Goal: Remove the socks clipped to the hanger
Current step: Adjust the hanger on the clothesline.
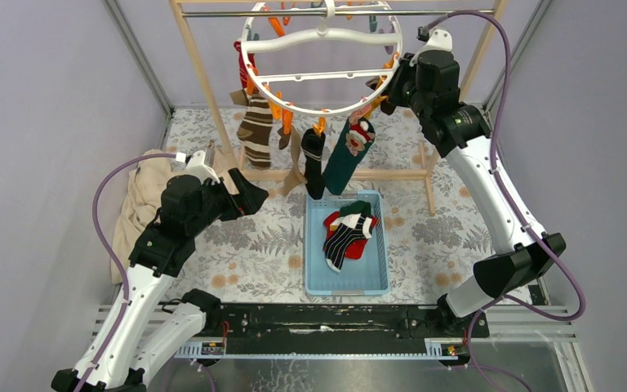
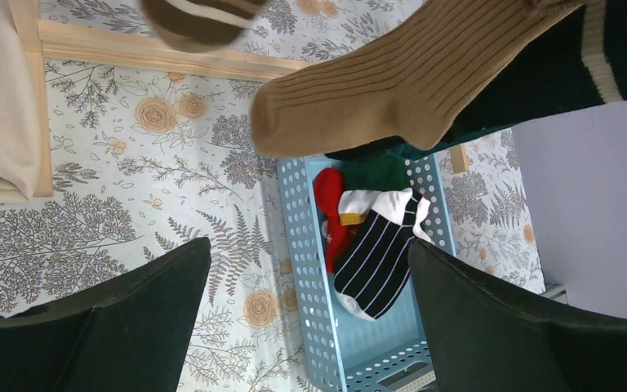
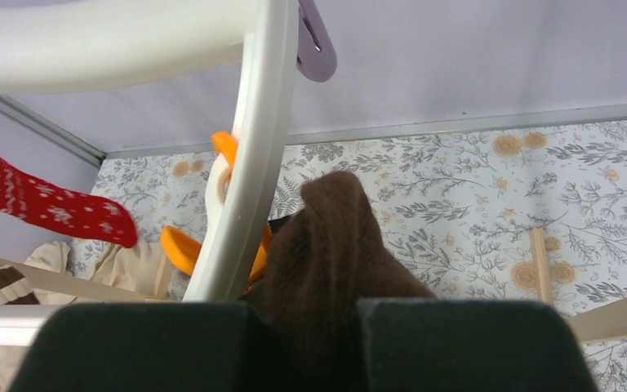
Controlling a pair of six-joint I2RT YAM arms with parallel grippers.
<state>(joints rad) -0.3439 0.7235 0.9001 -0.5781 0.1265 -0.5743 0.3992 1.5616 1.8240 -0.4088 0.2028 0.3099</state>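
The white ring hanger [image 1: 320,37] hangs from the rack's rod. Socks still clipped to it: brown striped [image 1: 255,131], black [image 1: 313,163], dark green with a Santa face [image 1: 348,155], red patterned [image 1: 242,61]. My right gripper [image 1: 381,91] is at the ring's right edge, shut on a dark brown sock [image 3: 335,237] beside the ring [image 3: 253,147] and an orange clip [image 3: 186,249]. My left gripper [image 1: 249,196] is open and empty, low under the hanging socks. In its view a tan sock [image 2: 392,82] hangs above the jaws [image 2: 310,253].
A blue perforated basket [image 1: 380,269] on the floral table holds a black-and-white striped sock [image 1: 344,237], a red one and a green one. A beige cloth [image 1: 139,204] lies at the left. The wooden rack frame [image 1: 204,90] stands around the hanger.
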